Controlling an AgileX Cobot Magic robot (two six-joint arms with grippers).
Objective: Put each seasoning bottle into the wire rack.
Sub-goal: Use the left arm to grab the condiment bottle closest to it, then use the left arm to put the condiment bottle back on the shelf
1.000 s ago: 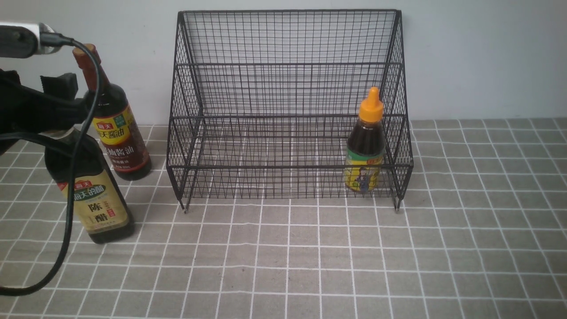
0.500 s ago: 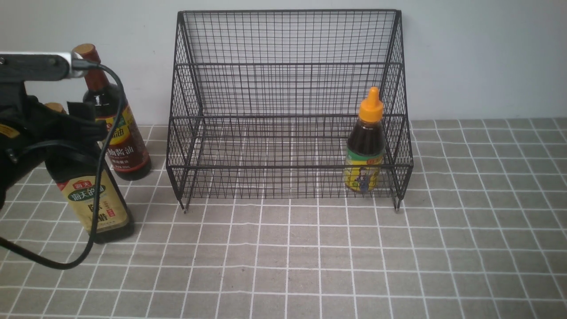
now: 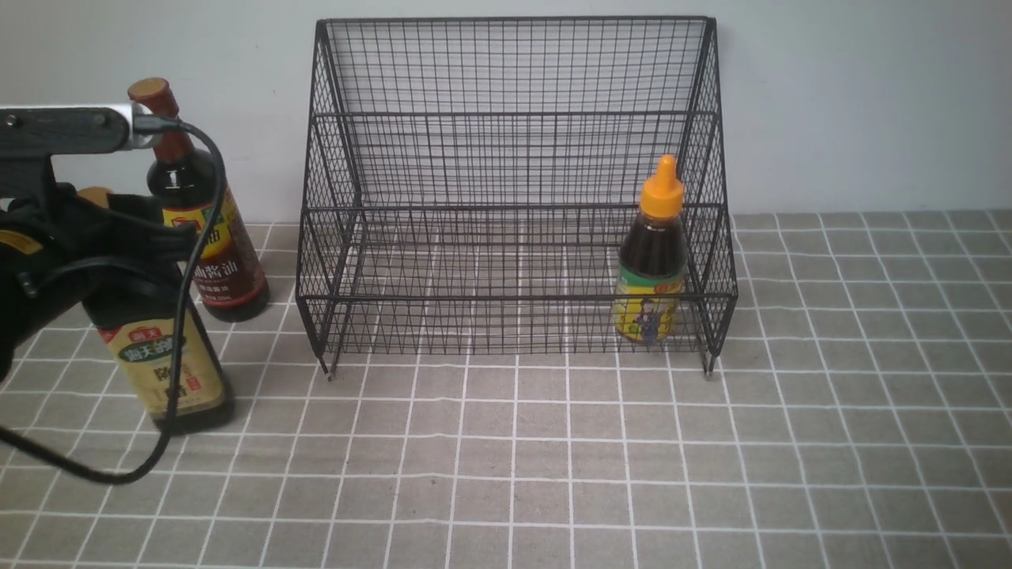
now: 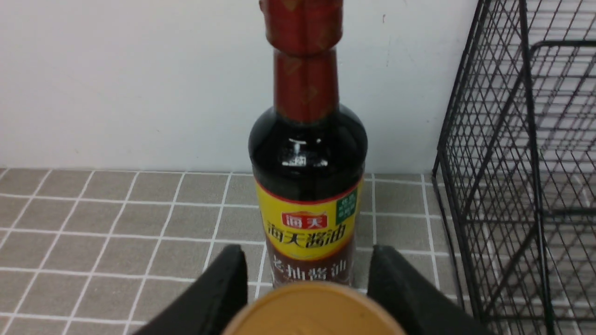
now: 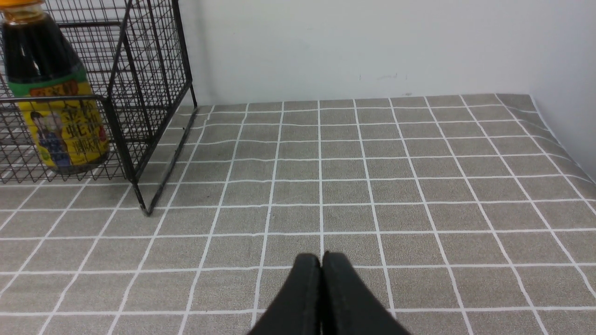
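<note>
- Lowered and brought forward over the last second: left claw (image 4: 307,251), now at the top of the gold-capped bottle (image 3: 142,356), with its black cable (image 3: 178,316) hanging across that bottle's label.
- Nothing else shifted in that time: wire rack (image 3: 514,118) and orange-nozzle bottle (image 3: 652,269) exactly where they were.
- Left claw: spread, one black finger (image 4: 228,284) on each side of the gold cap (image 4: 309,309); cannot tell whether pressing on the cap or merely flanking it.
- Gold-capped bottle: upright on the desk (image 3: 553,474), outside the rack, left of its front left foot and nearer the camera.
- Slim brown-capped bottle (image 3: 229,273): upright on the desk behind the gold-capped one, close to the wall, just beside the rack's left side but outside it; seen straight ahead beyond the claw in the left wrist view, yellow-red label facing it.
- Orange-nozzle bottle: already inside the rack, upright in the lower front tier at the right end, against the right side wire.
- Upper tier of the rack and remainder of the lower tier: holding no bottles.
- Right claw (image 5: 321,260): pressed together, gripping nothing, above bare desk to the right of the rack, well apart from every bottle.
</note>
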